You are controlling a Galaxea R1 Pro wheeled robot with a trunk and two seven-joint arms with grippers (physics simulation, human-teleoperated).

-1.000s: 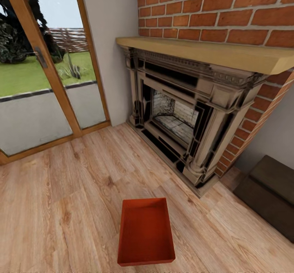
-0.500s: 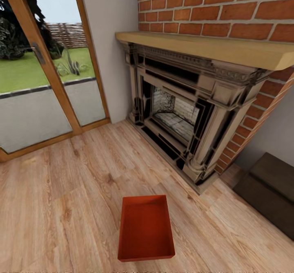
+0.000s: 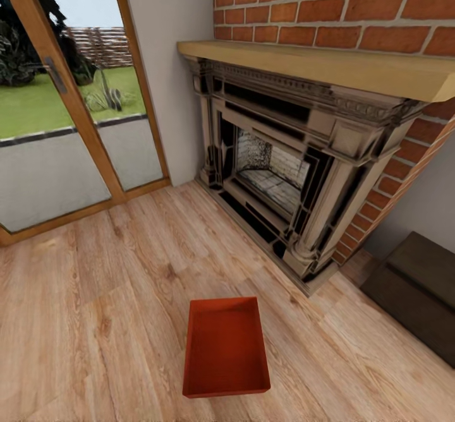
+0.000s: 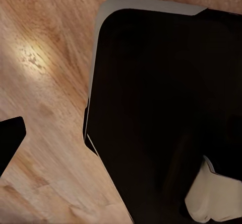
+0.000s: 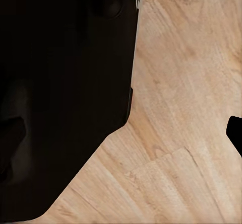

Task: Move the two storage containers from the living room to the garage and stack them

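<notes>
One red-orange storage container [image 3: 225, 346] sits on the living room's light wood-plank floor [image 3: 95, 321], low in the middle of the head view, open side up and with nothing inside. It lies a short way in front of the brick fireplace [image 3: 278, 175]. In the left wrist view one dark fingertip [image 4: 7, 141] of my left gripper shows over bare planks, and in the right wrist view one fingertip [image 5: 236, 133] of my right gripper does the same. Nothing is held between the fingers of either.
A glazed wooden door [image 3: 63, 125] onto a garden stands at the left. A dark low bench [image 3: 417, 295] sits at the right, beside the fireplace. My own black body [image 4: 166, 108] [image 5: 60, 93] takes up much of both wrist views.
The whole head view has drifted a little, so the container and fireplace sit slightly higher in the picture. The container itself has stayed put on the floor.
</notes>
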